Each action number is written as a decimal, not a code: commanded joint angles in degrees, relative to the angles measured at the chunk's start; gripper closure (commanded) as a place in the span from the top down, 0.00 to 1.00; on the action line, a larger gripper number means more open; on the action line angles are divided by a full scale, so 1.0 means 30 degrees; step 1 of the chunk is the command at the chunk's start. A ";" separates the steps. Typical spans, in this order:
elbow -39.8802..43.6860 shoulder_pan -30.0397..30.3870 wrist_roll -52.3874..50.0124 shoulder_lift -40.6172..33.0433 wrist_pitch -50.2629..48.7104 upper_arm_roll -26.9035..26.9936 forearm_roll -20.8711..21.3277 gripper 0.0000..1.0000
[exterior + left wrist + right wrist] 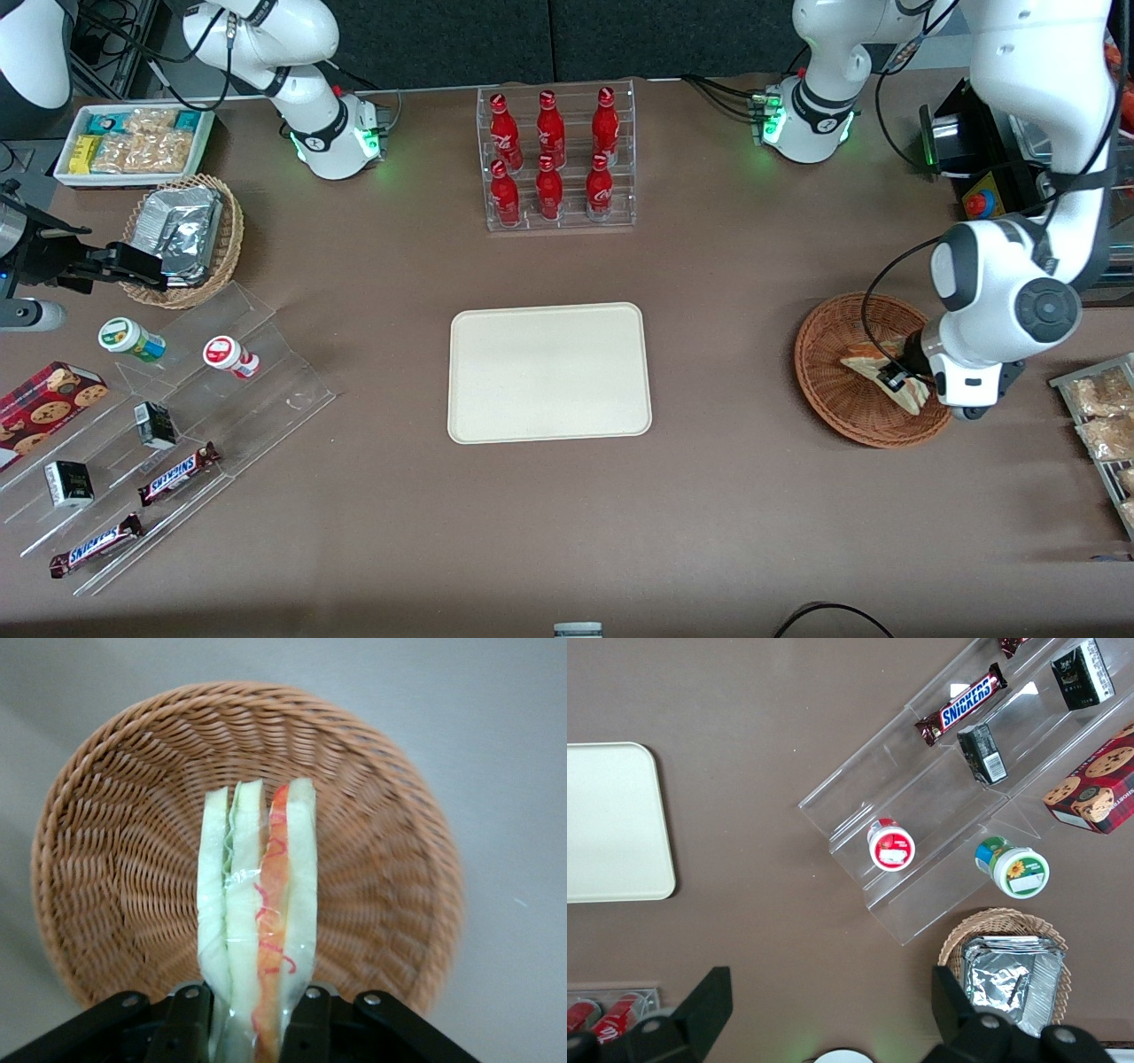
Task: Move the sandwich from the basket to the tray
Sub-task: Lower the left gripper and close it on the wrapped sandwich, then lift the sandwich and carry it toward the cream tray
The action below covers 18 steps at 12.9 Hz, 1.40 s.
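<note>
Clamping the layered sandwich [260,930] over the round woven basket [106,859], the gripper [248,1014] has bare table toward the flat tray [549,372].

The left arm's gripper [902,379] is hovering over the round reddish-brown wicker basket [828,377], jaws closing on the clear-wrapped triangular white-bread sandwich [259,921]. Bare brown desk [726,354] is lying between the basket and the flat cream rectangular tray [549,372]. The clear rack of red bottles [558,159] is standing well apart, farther from the front camera than the tray.
</note>
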 commanded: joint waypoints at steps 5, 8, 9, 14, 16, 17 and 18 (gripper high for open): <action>0.6039 -0.0183 -0.1634 -0.0448 -0.6466 -0.4235 0.0134 0.07; 0.6802 -0.0183 -0.1695 -0.0245 -0.6497 -0.6900 0.0164 0.09; 0.6979 -0.0212 -0.1782 -0.0127 -0.6468 -0.7896 0.0193 0.09; 0.7387 -0.3077 -0.2136 0.1362 -0.6001 -0.9664 0.1834 0.09; 0.9022 -0.4599 -0.2134 0.3116 -0.5853 -0.9664 0.2241 0.09; 0.9901 -0.5361 -0.2309 0.4083 -0.5621 -0.9664 0.2447 0.09; 1.0606 -0.6210 -0.2398 0.5050 -0.4951 -0.9635 0.2652 0.09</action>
